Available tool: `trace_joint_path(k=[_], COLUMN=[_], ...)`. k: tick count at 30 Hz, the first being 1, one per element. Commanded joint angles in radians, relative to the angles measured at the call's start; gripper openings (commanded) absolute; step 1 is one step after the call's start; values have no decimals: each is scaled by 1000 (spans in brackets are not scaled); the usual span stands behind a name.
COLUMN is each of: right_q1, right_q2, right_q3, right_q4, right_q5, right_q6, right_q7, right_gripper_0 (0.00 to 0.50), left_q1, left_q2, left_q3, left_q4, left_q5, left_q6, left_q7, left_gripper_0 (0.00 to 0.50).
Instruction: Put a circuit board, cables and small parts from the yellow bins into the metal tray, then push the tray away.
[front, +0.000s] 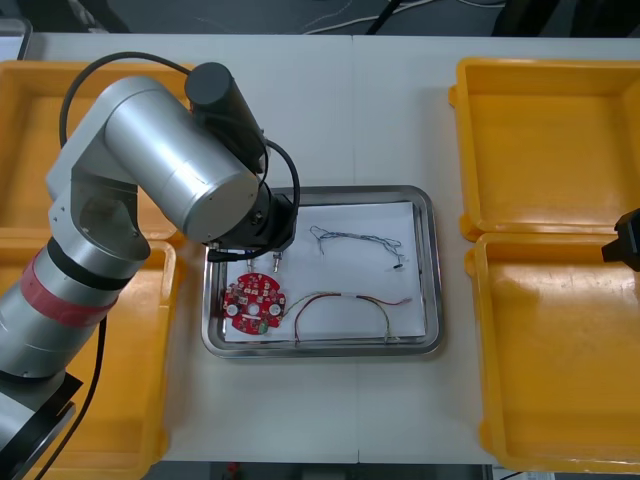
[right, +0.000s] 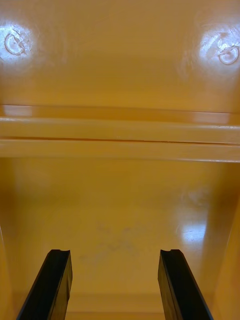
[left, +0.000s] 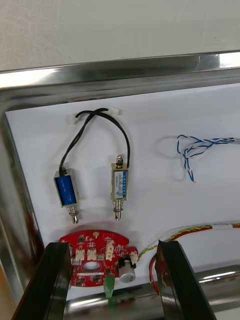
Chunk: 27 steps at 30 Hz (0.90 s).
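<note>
While left tool (left: 112, 246) hovers, board (left: 95, 257) lies beneath.

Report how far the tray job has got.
Done: the round red circuit board, twisted blue and white cable, red and yellow cable and two small metal parts lie in the metal tray. In hand: nothing; the left tool hangs open over the tray, the right tool open over a yellow bin. Left: pushing the tray away.

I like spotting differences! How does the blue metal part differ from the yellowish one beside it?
The blue small metal part is wide and stubby; the yellowish small metal part is slimmer. The blue one's pin shows at one end, the yellowish one's at both. Both trail black cables.
</note>
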Motion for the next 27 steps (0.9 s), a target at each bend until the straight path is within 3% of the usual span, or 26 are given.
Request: trace_joint_path(k=[1,5,11,18,27], right_q1=[-23,-23,-23,-23,12], right_q2=[11,11,11,11,33], right_q3=[-28,-28,-28,-28,-15], right_q4=[-6,-6,-6,-6,2], right_q5=[7,7,7,7,1], right_q6=[-7,-7,-7,-7,-1], right_q7=[15,15,15,15,15], right_gripper_0=[500,500,500,500,500], left_q1=[-60,-72,-74,-55,23], left_q2=[53,82,150,219,351], left_q3=[76,119,206,329,350], left_q4=[-72,-82,-81,-64,-64], left_q5=[38,67,101,193,249], left_q6=[59,79,97,97,97], left_q7=[11,-9,-147,-260,-276], left_gripper_0=[500,500,500,500,500])
